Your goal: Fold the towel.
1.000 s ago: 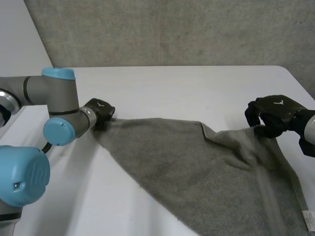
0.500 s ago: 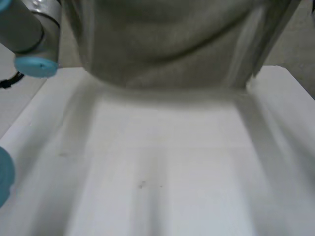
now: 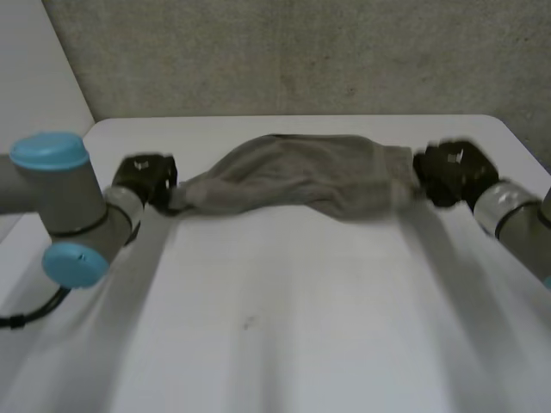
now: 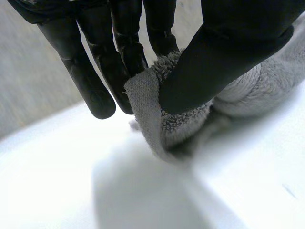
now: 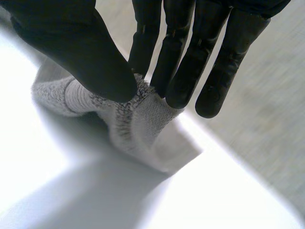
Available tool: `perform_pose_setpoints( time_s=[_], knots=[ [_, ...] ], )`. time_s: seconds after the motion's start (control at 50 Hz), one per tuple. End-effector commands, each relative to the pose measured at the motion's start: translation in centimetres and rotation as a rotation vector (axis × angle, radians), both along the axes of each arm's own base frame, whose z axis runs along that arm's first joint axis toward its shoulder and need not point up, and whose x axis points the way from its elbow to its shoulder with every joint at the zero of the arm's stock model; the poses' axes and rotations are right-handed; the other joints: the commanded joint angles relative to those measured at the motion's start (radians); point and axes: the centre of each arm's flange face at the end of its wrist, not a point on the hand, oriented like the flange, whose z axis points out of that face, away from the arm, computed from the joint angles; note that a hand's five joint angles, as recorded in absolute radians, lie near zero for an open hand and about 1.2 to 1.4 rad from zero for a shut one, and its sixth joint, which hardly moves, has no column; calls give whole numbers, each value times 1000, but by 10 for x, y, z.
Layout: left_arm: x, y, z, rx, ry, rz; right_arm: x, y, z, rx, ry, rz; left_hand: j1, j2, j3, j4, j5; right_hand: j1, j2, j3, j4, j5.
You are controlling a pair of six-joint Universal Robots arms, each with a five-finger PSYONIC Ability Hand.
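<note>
The grey terry towel (image 3: pixel 297 176) is loosely draped and stretches sideways over the far part of the white table (image 3: pixel 284 327). Its middle bulges upward, and only the left end is gathered narrow.

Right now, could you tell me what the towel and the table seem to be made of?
The towel looks like soft grey terry, probably cotton, matte: fuzzy looped pile beside a flat woven hem. The table top looks hard, smooth and white, perhaps laminate, with slight sheen.
</note>
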Motion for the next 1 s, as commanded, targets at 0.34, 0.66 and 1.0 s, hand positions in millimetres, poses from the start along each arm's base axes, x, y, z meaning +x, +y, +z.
perform_pose_setpoints(
  time_s=[0.34, 0.66, 1.0],
  knots=[
    [35, 89, 18, 8, -373, -159, -43, 69, -20, 310, 237, 67, -716, -773, -773, -777, -755, 446, 211, 208, 203, 237],
    [-5, 79, 47, -77, -292, -219, -48, 68, -30, 290, 234, 51, -681, -738, -738, -742, -720, 446, 211, 208, 203, 237],
    [-6, 51, 3, 130, -385, -126, -49, 70, -32, 300, 233, 51, -523, -580, -579, -584, -562, 446, 211, 208, 203, 237]
  ],
)
